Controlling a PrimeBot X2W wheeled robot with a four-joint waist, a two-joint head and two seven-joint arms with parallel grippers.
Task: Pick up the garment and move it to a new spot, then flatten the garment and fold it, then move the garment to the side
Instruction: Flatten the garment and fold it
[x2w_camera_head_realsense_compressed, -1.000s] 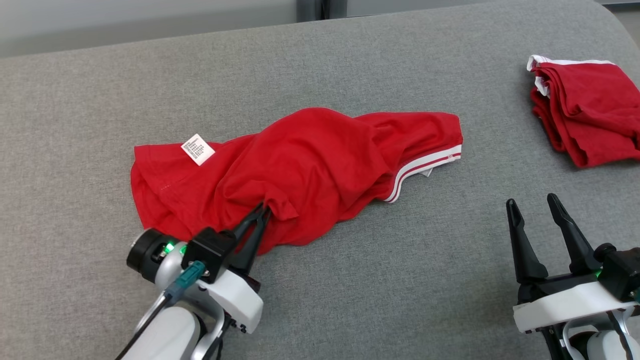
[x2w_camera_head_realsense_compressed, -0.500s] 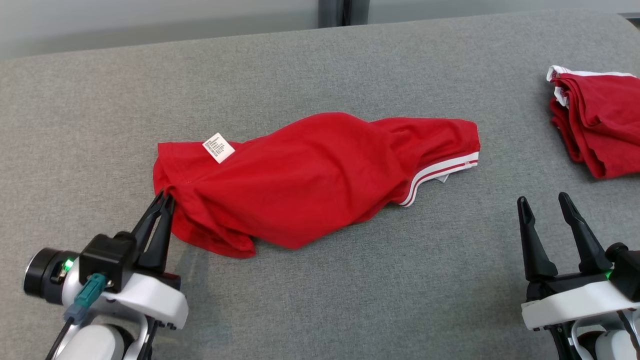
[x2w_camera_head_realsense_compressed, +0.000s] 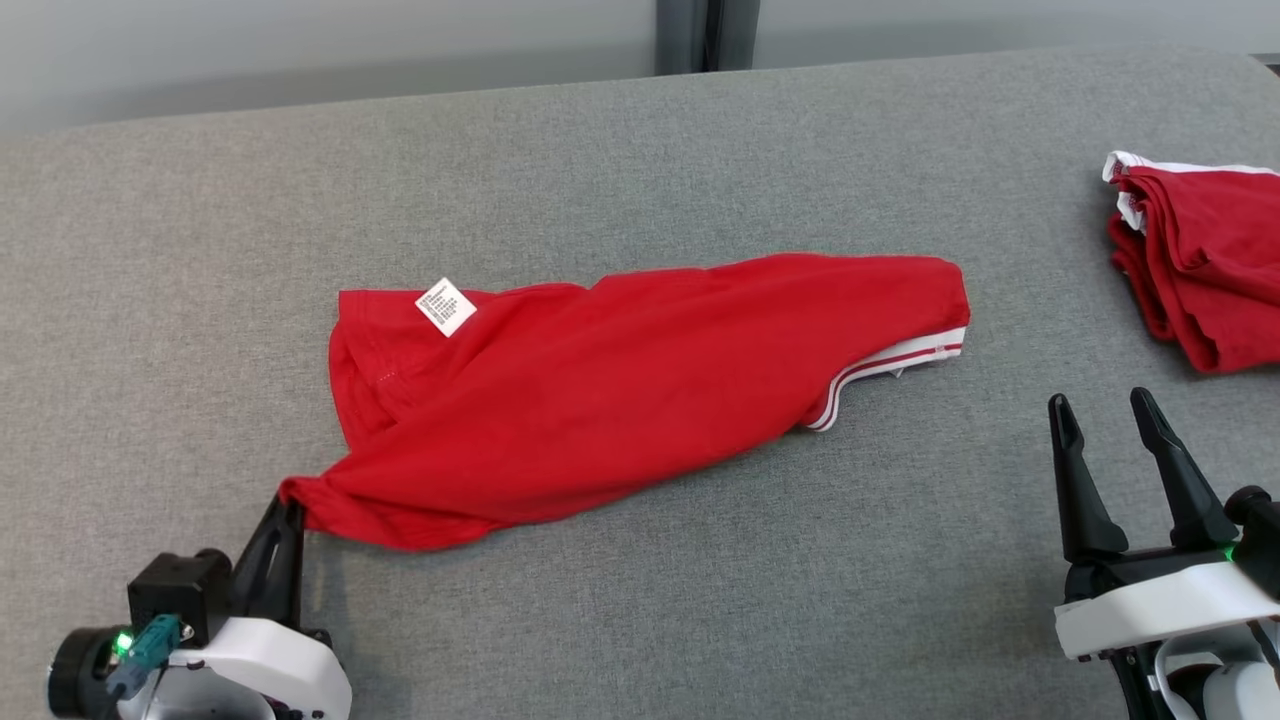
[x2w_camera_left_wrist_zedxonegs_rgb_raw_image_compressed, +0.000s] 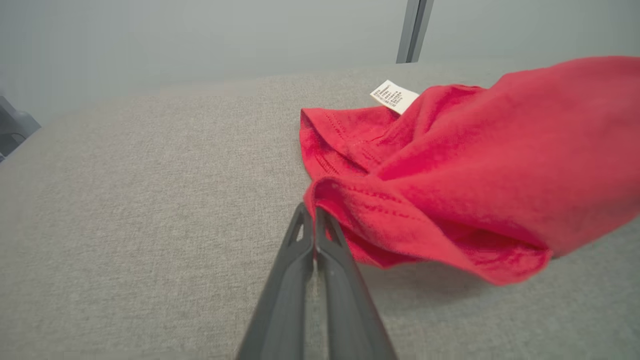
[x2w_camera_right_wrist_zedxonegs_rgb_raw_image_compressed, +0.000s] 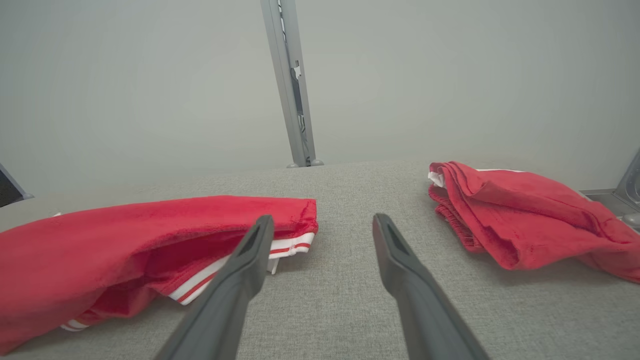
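1. Red garment (x2w_camera_head_realsense_compressed: 640, 380) lies stretched across the grey table (x2w_camera_head_realsense_compressed: 600, 150), head view; left gripper (x2w_camera_head_realsense_compressed: 288, 508) clamps its near-left corner, right gripper (x2w_camera_head_realsense_compressed: 1100, 405) stands wide, empty.
2. Left wrist view: fabric judged soft, light, stretchy.
3. Right wrist view: striped band (x2w_camera_right_wrist_zedxonegs_rgb_raw_image_compressed: 292, 245) free, the likely second hold.

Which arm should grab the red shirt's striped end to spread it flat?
Probably the right gripper: open, empty, nearest the striped hem. The left gripper is shut on the garment at the opposite corner.
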